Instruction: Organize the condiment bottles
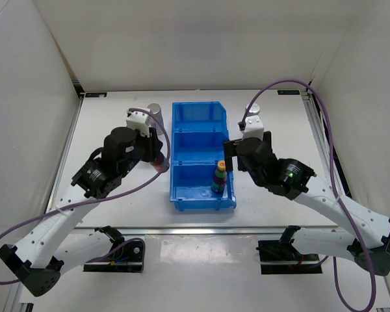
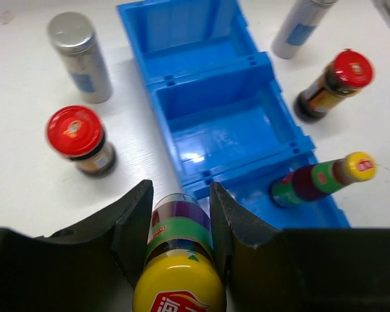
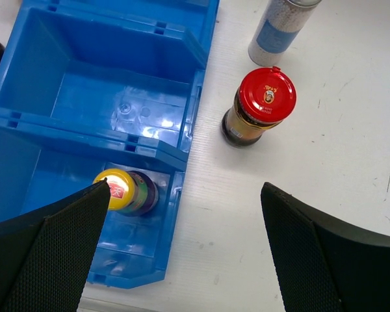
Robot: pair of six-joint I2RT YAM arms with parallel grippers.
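Blue plastic marks the landmark: a blue bin (image 1: 198,148) of three compartments in a row on the white table (image 1: 279,195).

The left gripper (image 2: 179,192) is just beside the bin's left wall, level with the middle compartment. Its fingers (image 2: 135,224) are pinched on the neck of the held yellow-capped bottle (image 2: 180,235). The bottle is tilted, though I cannot tell whether its base touches the table.

The binned yellow-capped bottle (image 3: 125,190) stands in the nearest compartment, against the right wall. The other two compartments hold nothing.

The right gripper (image 3: 185,188) hovers over that right wall with its fingers spread wide apart (nothing lies between them but bin edge and table).

Left of the bin, the left red-lidded jar (image 2: 75,138) stands on the table about level with the middle compartment. The left silver-topped cylinder (image 2: 80,57) stands beyond it, beside the far compartment.

Right of the bin the layout is mirrored. The right red-lidded jar (image 3: 260,107) stands near the middle compartment, and the right silver-topped cylinder (image 3: 279,29) stands past it, beside the far one. None of the four touches the bin.
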